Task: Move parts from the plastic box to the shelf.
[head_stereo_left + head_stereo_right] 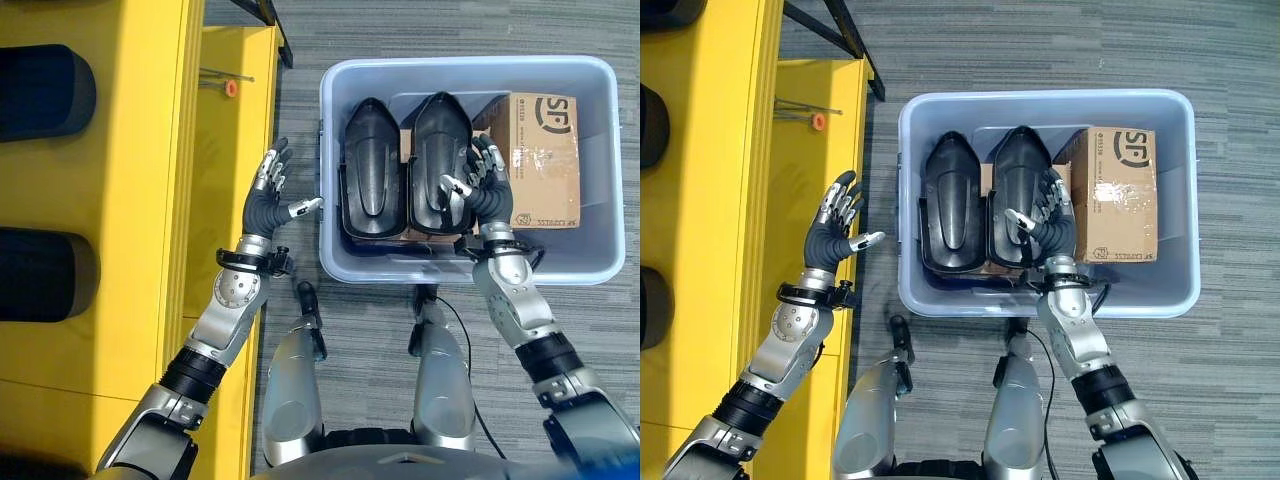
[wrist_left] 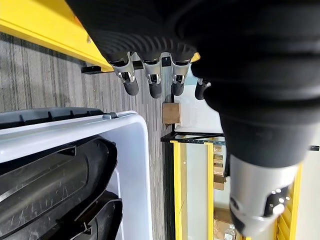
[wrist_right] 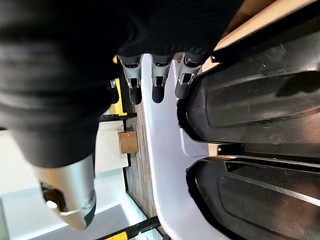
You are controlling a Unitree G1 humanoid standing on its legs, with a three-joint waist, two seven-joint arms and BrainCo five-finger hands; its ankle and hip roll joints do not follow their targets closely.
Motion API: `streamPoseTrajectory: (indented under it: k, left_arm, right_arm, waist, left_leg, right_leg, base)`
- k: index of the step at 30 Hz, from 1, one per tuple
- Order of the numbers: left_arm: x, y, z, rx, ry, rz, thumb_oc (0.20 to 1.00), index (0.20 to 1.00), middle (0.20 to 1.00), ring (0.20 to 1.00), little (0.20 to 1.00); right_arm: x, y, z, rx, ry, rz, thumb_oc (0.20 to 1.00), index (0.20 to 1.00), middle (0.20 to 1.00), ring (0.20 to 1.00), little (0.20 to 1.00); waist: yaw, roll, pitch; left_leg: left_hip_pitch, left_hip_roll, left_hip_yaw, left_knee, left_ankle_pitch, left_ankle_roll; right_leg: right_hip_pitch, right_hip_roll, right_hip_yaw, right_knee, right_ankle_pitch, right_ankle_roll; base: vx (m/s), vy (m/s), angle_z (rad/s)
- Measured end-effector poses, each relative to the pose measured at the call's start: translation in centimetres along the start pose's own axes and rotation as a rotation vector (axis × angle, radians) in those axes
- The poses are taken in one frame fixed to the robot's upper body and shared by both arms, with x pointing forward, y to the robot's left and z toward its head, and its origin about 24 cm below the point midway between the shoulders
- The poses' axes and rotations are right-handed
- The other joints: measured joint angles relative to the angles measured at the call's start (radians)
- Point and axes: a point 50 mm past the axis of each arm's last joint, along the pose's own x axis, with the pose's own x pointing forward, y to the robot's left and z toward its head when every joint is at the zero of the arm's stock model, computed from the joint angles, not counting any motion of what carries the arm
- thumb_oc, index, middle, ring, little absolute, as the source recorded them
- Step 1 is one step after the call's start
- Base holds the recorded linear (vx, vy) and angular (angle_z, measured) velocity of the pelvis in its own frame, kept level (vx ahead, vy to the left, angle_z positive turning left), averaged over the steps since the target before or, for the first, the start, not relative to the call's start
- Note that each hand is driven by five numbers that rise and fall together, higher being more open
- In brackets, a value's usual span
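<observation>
Black parts stand in the plastic box (image 1: pixel 600 160), long axes pointing away from me. My right hand (image 1: pixel 478 185) moves open-fingered above the right part (image 1: pixel 438 150), holding nothing; my left hand (image 1: pixel 272 190) hovers open outside the box, toward the yellow shelf (image 1: pixel 130 200).

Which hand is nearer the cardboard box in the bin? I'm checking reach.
Right. The right hand is inside the plastic box, just beside the cardboard box; the left hand is outside it, over the yellow shelf.
</observation>
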Motion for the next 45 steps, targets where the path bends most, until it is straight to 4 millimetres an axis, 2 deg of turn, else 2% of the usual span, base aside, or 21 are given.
streamPoseTrajectory:
  k: [2, 4, 7, 10, 19, 27, 32, 40, 45]
  left_arm:
    - [-0.1, -0.2, 0.0, -0.004, -0.004, -0.004, 1.000, 1.000, 1.000, 1.000, 1.000]
    - [-0.4, -0.3, -0.3, -0.005, 0.009, -0.007, 1.000, 1.000, 1.000, 1.000, 1.000]
    - [-0.8, -0.2, -0.6, 0.003, 0.023, -0.001, 1.000, 1.000, 1.000, 1.000, 1.000]
    - [-0.8, -0.3, -0.6, 0.020, 0.018, -0.007, 1.000, 1.000, 1.000, 1.000, 1.000]
    - [-0.9, -0.1, -0.6, 0.045, 0.016, 0.005, 1.000, 1.000, 1.000, 1.000, 1.000]
    - [-0.9, -0.1, -0.6, 0.053, 0.012, 0.005, 1.000, 1.000, 1.000, 1.000, 1.000]
    - [-0.8, -0.2, -0.5, 0.045, 0.011, 0.005, 1.000, 1.000, 1.000, 1.000, 1.000]
    - [-1.0, -0.1, -0.6, 0.047, 0.016, 0.003, 1.000, 1.000, 1.000, 1.000, 1.000]
    - [-1.0, -0.4, -0.7, 0.044, 0.019, -0.011, 1.000, 1.000, 1.000, 1.000, 1.000]
  right_arm:
    - [0.7, -0.4, -0.3, -0.031, 0.015, -0.041, 1.000, 1.000, 1.000, 1.000, 1.000]
    - [0.0, -0.6, 0.0, -0.050, -0.008, -0.042, 1.000, 1.000, 1.000, 1.000, 1.000]
    - [-1.2, -0.6, 0.6, -0.053, -0.046, -0.020, 1.000, 1.000, 1.000, 1.000, 1.000]
    - [-1.9, -0.9, 2.6, -0.039, -0.150, -0.020, 1.000, 1.000, 1.000, 1.000, 1.000]
    - [-2.1, -2.0, 2.9, -0.092, -0.181, -0.086, 1.000, 1.000, 1.000, 1.000, 1.000]
    - [-1.7, -3.1, 1.0, -0.149, -0.112, -0.157, 1.000, 1.000, 1.000, 1.000, 1.000]
    - [-1.3, -3.0, 0.0, -0.162, -0.068, -0.158, 1.000, 1.000, 1.000, 1.000, 1.000]
    - [-1.2, -3.9, -1.4, -0.179, 0.002, -0.194, 1.000, 1.000, 1.000, 1.000, 1.000]
    - [-0.9, -4.1, -1.5, -0.180, 0.010, -0.208, 1.000, 1.000, 1.000, 1.000, 1.000]
  waist:
    - [0.016, 0.026, 0.009]
    - [0.014, 0.034, 0.011]
    - [-0.003, 0.034, 0.011]
    - [-0.026, 0.035, 0.011]
    - [-0.038, 0.035, 0.011]
    - [-0.034, 0.038, 0.011]
    - [-0.021, 0.043, 0.011]
    - [-0.014, 0.043, 0.011]
    - [-0.016, 0.045, 0.011]
  left_leg:
    - [0.013, -0.004, -0.003, -0.045, 0.030, -0.001]
    - [0.020, -0.006, 0.002, -0.057, 0.037, -0.001]
    - [0.020, -0.006, 0.018, -0.059, 0.037, -0.001]
    - [0.019, -0.005, 0.023, -0.060, 0.037, -0.001]
    - [0.015, -0.006, 0.025, -0.063, 0.037, -0.001]
    - [-0.005, -0.012, 0.024, -0.071, 0.042, 0.000]
    - [-0.005, -0.014, 0.022, -0.070, 0.044, 0.002]
    - [-0.013, -0.014, 0.022, -0.071, 0.051, 0.002]
    - [-0.013, -0.014, 0.022, -0.071, 0.051, 0.002]
  right_leg:
    - [-0.004, 0.003, -0.002, 0.000, 0.002, -0.002]
    - [-0.006, 0.002, -0.001, 0.002, 0.003, -0.003]
    - [-0.024, 0.002, 0.016, 0.008, 0.003, -0.004]
    - [-0.032, 0.003, 0.024, 0.012, 0.003, -0.004]
    - [-0.039, 0.003, 0.025, 0.013, 0.003, -0.004]
    - [-0.061, -0.001, 0.026, 0.014, 0.004, -0.004]
    - [-0.061, -0.004, 0.026, 0.019, 0.004, -0.004]
    - [-0.073, -0.005, 0.027, 0.025, 0.005, -0.005]
    - [-0.074, -0.005, 0.027, 0.025, 0.006, -0.006]
  base:
    - [0.00, -0.014, 0.06]
    - [0.00, -0.005, -0.03]
    - [0.01, -0.014, -0.13]
    - [0.00, -0.017, -0.06]
    - [0.00, -0.001, 0.00]
    - [0.00, 0.000, 0.00]
    - [0.00, 0.000, 0.00]
    - [0.00, 0.000, 0.00]
    - [0.00, 0.000, 0.00]
